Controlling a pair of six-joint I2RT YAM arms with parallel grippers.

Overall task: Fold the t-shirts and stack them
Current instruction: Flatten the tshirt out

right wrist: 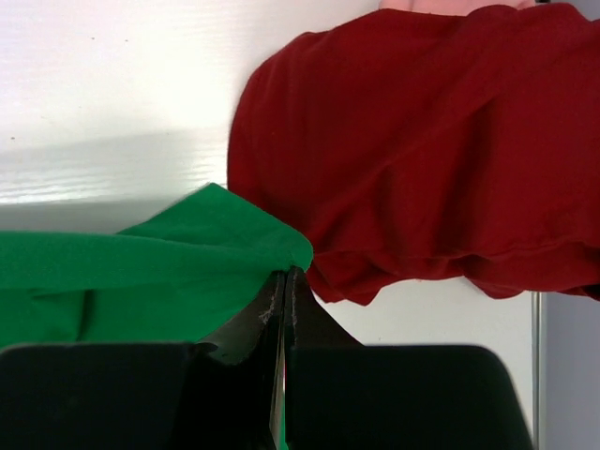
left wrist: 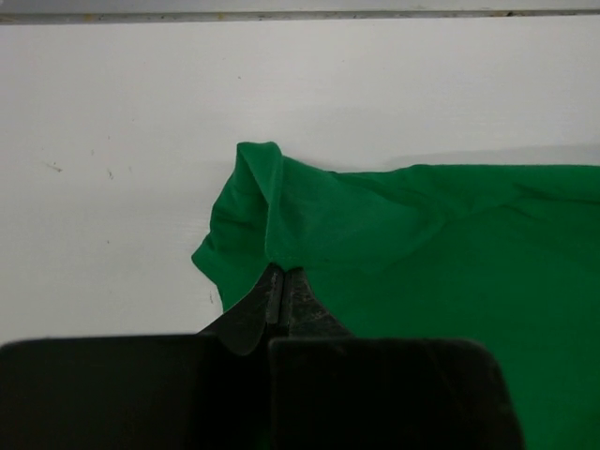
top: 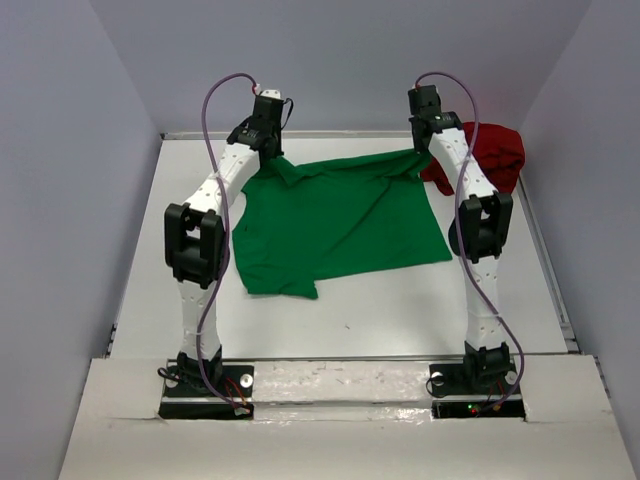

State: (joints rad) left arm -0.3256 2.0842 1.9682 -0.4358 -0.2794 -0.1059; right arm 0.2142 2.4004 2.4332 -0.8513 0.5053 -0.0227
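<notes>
The bright green t-shirt (top: 335, 220) lies spread on the white table, its far edge pulled taut between my two grippers. My left gripper (top: 268, 140) is shut on the shirt's far left corner, seen bunched at the fingertips in the left wrist view (left wrist: 281, 225). My right gripper (top: 428, 140) is shut on the far right corner of the green t-shirt (right wrist: 187, 253). The dark red t-shirt (top: 492, 152) lies crumpled at the far right, just beyond my right gripper (right wrist: 284, 274), and fills the upper right of the right wrist view (right wrist: 422, 141).
The table's far edge (top: 340, 134) runs just behind both grippers. The right table edge (top: 545, 250) is close to the red shirt. Grey walls enclose the table on three sides.
</notes>
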